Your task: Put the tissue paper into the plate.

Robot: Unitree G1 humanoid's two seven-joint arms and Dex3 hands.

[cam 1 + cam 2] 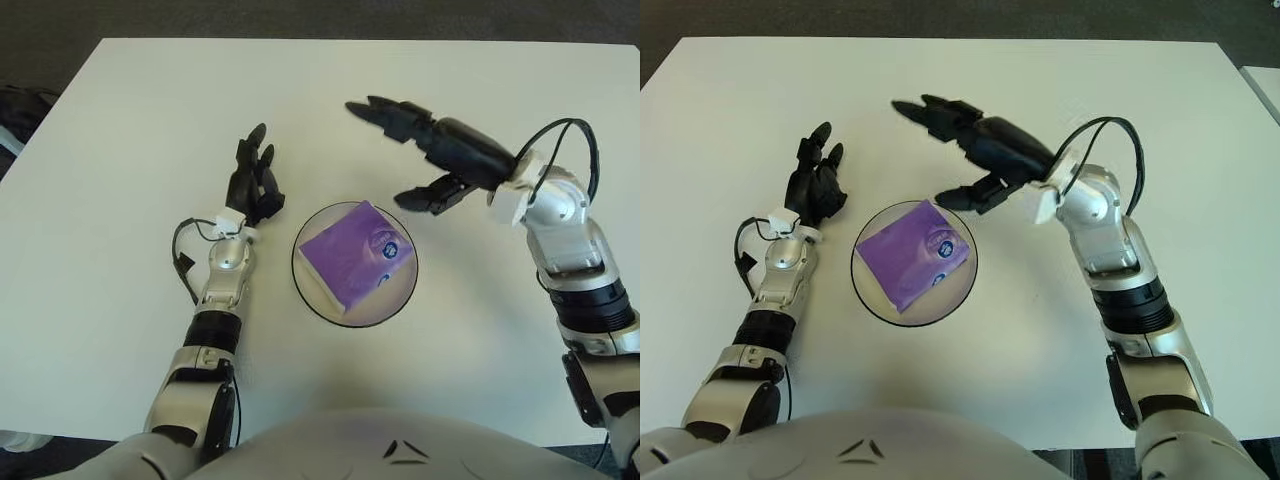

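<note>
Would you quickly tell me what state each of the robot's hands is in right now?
Left hand: open, holding nothing, left of the plate.
Right hand: open, holding nothing, above and right of the tissue pack lying in the plate.

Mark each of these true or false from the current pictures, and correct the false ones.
1. The tissue pack lies inside the plate. True.
2. The right hand is gripping the tissue pack. False: its fingers are spread and it holds nothing, up and to the right of the plate.
3. The left hand shows to the left of the plate. True.
4. The tissue pack is green. False: it is purple.
5. The plate stands on a white table. True.
</note>
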